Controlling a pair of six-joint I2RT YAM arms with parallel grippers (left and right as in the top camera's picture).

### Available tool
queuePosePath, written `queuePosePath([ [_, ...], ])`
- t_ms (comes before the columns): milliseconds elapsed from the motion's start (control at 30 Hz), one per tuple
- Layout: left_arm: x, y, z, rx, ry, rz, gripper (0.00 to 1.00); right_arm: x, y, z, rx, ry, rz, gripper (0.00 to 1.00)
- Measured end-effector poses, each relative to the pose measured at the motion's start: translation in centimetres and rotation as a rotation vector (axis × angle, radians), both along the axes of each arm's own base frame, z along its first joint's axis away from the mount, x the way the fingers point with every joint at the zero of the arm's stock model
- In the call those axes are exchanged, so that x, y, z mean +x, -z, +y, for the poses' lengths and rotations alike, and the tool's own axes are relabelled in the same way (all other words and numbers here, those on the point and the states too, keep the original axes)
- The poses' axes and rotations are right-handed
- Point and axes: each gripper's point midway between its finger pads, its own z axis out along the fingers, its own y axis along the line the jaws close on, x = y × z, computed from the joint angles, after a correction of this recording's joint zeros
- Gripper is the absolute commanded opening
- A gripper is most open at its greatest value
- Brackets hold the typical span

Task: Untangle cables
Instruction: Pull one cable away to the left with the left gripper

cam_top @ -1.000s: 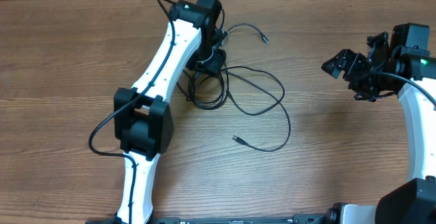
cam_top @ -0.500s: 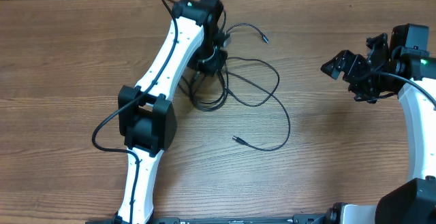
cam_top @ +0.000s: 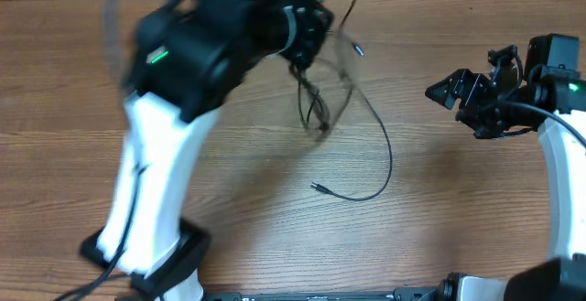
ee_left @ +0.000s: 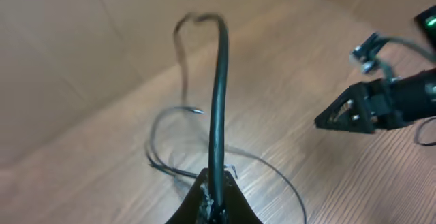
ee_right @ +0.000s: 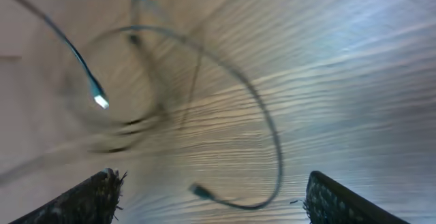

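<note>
Black cables hang bunched from our left hand, which pinches one of them; tail plug rests on the counter | step: we judge we are lifting the tangle | right hand spread, empty, well apart | next: likely catch a dangling loop and draw it apart

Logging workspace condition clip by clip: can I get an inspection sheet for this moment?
Surface: wooden table, bare grain, no marks seen.
Job's things: thin black cables; a blurred bunch hangs from the left gripper, and one strand curves across the table to a plug end.
Clutter: nothing seen.
Grippers: left gripper shut on a cable; right gripper open, empty, apart from the cables.
Cables: arm wiring runs along the right arm, clear of the tangle.
Surroundings: tan panel behind the table.
</note>
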Motion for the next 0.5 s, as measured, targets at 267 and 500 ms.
queuePosePath([
  [267, -0.7, -0.5, 1.9, 0.004, -0.031, 0.009, 0.04, -1.1, -11.2, 4.5, -0.011, -0.143, -0.339, 0.91],
  [500, 0.9, -2.8, 3.0, -0.052, -0.081, -0.073, 0.04, -2.5, -11.8, 6.3, 0.011, -0.195, -0.336, 0.91],
])
